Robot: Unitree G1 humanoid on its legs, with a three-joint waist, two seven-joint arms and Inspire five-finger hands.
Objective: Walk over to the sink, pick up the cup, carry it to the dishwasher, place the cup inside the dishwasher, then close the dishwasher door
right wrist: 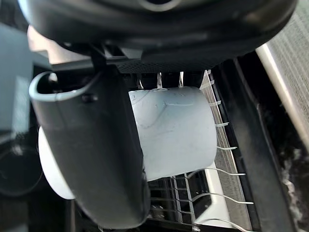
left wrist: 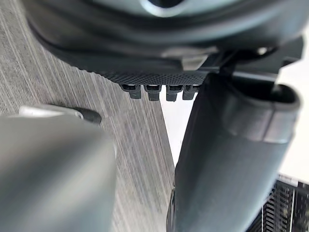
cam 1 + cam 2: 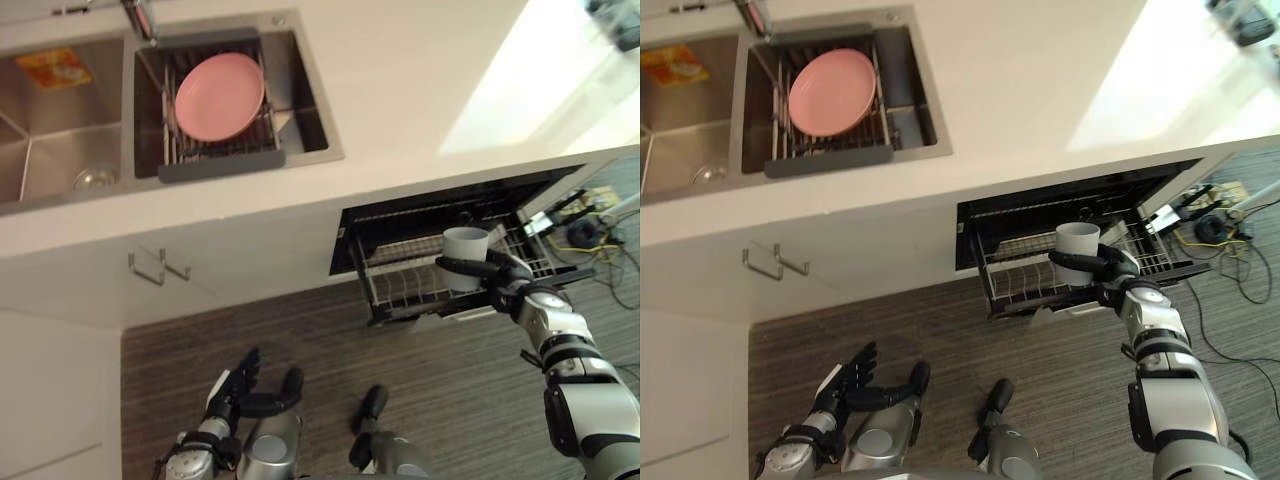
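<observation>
The cup [image 3: 465, 255] is a smooth, pale grey cylinder with a plain round rim, held upright in the right hand [image 3: 503, 276]. The dark fingers curl round its lower wall and the thumb [image 1: 96, 154] lies across its side. It sits over the thin wire rack [image 3: 410, 285] that is pulled out of the open dishwasher [image 3: 420, 215], a black cavity under the counter edge. Whether its base touches the wires I cannot tell. In the right wrist view the rack's tines run just beside the cup, with a dark side rail close by, so there is little room on that side.

The left hand [image 3: 238, 380] hangs low over the floor [image 3: 300, 330] (dark, fine-striped wood grain), fingers straight and loose, holding nothing, well apart from the dishwasher.

On the pale, matte countertop [image 3: 400, 80] lies a brushed-steel sink [image 3: 310, 100] with two basins. The basin nearer the dishwasher holds a wire draining rack [image 3: 172, 135], and a round pink plate [image 3: 219, 96] rests in it.
</observation>
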